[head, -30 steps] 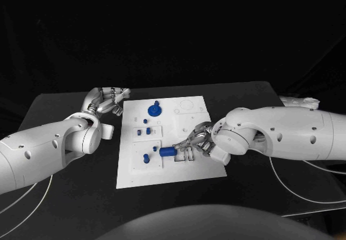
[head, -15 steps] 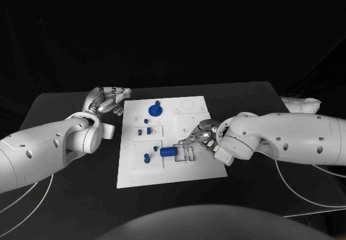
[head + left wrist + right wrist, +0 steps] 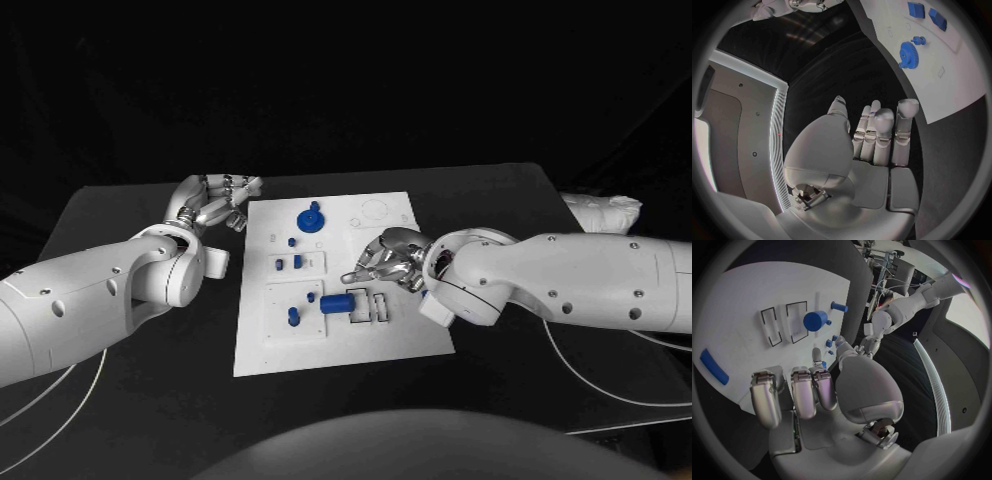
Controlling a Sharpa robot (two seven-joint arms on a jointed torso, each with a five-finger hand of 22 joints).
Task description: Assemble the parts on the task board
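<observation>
**Operator:** I start at my right hand (image 3: 387,262). Its fingers (image 3: 792,392) are released and a little apart, holding nothing, and they hover over the task board (image 3: 397,340). Just off the fingertips lies the blue cylinder (image 3: 336,305), on its side on the board, beside two black-outlined slots (image 3: 782,322). Nothing of mine touches it.

**Observer:** How do you expect it to handle?

**Operator:** Judging by looks, it is a light, stiff plastic piece, smooth and round, so it could roll or slip out of a loose pinch. I would take it across its curved body, thumb on one side and a finger opposite, not by its flat ends.

**Observer:** And further out from those fingers?

**Operator:** Beyond the cylinder, a small blue oblong piece (image 3: 291,318) and a tiny peg (image 3: 312,297) sit in the same recessed panel. Farther still, two small blue blocks (image 3: 287,264), then the blue gear (image 3: 309,220) near the board's far end.

**Observer:** Your other hand?

**Operator:** My left hand (image 3: 216,200) rests at the board's far corner, over the bench (image 3: 130,220). Its fingers (image 3: 879,127) lie side by side, fairly straight, grasping nothing. The gear is the nearest part to them, yet apart.
</observation>
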